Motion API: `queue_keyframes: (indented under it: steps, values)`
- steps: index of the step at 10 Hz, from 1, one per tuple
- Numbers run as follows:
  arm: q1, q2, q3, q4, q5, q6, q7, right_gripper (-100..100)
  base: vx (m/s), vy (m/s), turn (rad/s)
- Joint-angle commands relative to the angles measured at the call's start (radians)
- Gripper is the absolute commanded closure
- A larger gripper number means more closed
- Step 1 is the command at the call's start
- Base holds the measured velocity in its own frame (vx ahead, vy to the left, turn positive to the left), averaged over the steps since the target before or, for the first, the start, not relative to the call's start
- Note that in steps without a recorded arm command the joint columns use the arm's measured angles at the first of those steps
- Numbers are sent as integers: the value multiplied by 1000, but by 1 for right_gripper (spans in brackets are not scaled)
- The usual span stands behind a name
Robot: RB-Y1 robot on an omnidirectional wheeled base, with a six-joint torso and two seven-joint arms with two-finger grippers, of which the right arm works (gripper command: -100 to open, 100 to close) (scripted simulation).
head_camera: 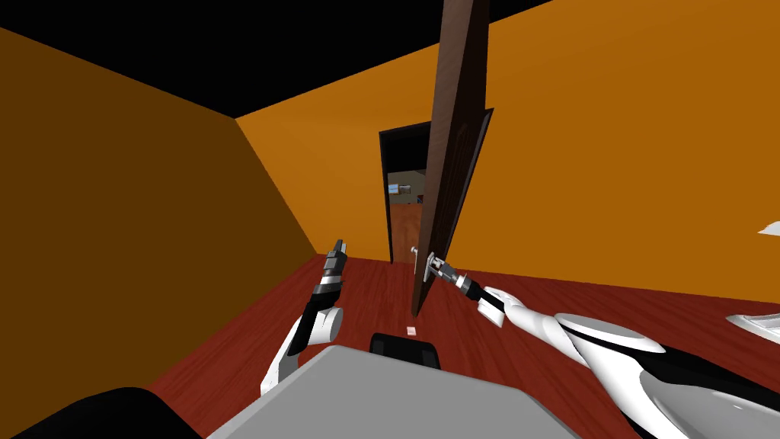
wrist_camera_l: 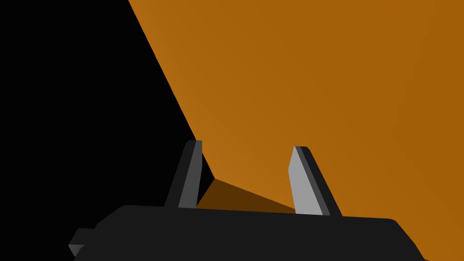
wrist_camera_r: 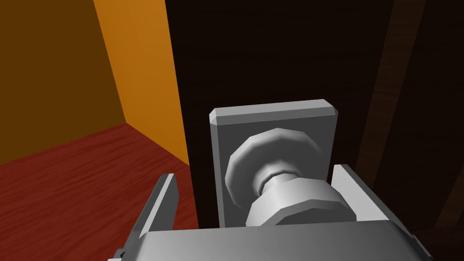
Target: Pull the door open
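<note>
The dark brown door (head_camera: 449, 152) stands partly swung out from its black-framed doorway (head_camera: 401, 152), nearly edge-on to me. Its grey round knob (wrist_camera_r: 294, 199) sits on a grey square plate (wrist_camera_r: 272, 122) near the door's free edge. My right gripper (wrist_camera_r: 253, 174) is open around the knob: one finger (wrist_camera_r: 358, 190) lies against the knob's side, the other (wrist_camera_r: 161, 204) stands clear of it beyond the door's edge. In the head view the right gripper (head_camera: 436, 267) reaches the knob (head_camera: 426, 265) from the right. My left gripper (head_camera: 339, 248) is raised to the left, open and holding nothing (wrist_camera_l: 247, 145).
Orange walls (head_camera: 609, 152) close the room; a darker one (head_camera: 114, 190) runs along the left. The floor (head_camera: 366, 297) is red-brown wood. A small pale square (head_camera: 411, 331) lies on it just ahead of me. White shapes (head_camera: 762, 324) show at the far right.
</note>
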Motion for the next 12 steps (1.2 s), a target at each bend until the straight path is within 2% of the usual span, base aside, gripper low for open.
queue_keyframes:
  steps: [1,8,9,12]
  values:
    - [5,19,8,0,9,-10,-6,100,-28,-208,221]
    - [8,55,16,18,20,-8,-18,100,-26,-193,157]
    - [7,49,14,11,18,-3,-16,100,-17,-76,45]
    - [8,51,16,10,19,-3,-16,100,-146,-44,9]
